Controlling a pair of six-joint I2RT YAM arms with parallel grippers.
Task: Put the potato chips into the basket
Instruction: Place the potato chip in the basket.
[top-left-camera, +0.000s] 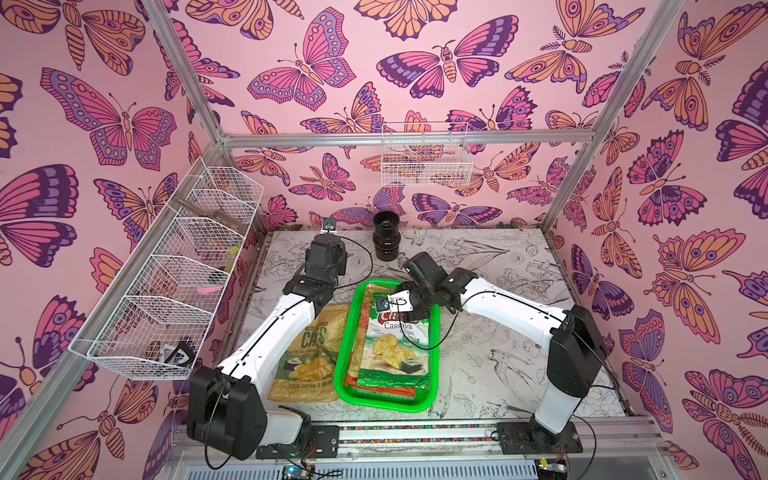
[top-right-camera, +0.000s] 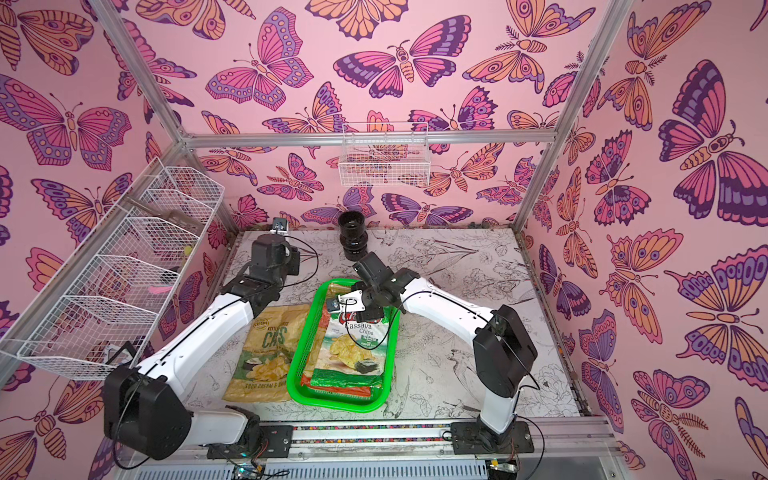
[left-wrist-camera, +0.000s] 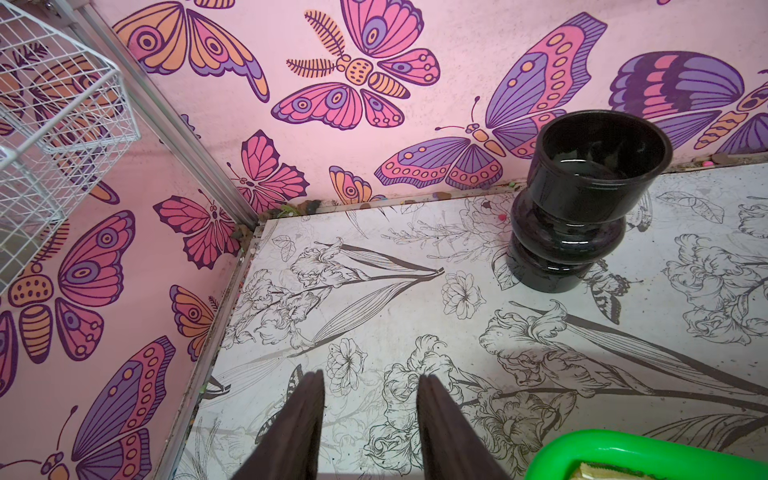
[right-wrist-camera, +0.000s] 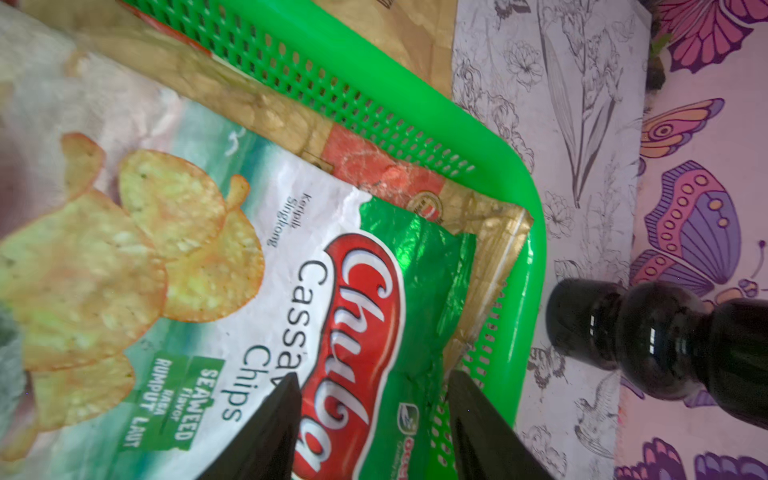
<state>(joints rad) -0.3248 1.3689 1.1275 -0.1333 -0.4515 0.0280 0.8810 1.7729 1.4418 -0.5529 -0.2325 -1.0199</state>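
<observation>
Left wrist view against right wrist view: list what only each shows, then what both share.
Only the left wrist view: a white wire basket on the wall, and the left gripper, jaws open over bare table.

Only the right wrist view: the Cassava chips bag lying in the green basket on a tan and red bag, with the right gripper open over its logo.

Both: the green basket's rim, the black ribbed cylinder, the floral table and the butterfly wall.

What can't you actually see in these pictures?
- Bags beneath the Cassava bag in the green basket: covered in both top views; count unclear.
- Sour Cream & Onion bag: left arm hides part of its lettering in both top views.
- Right tool: wrist view's edge cuts off all but fingertips.
</observation>
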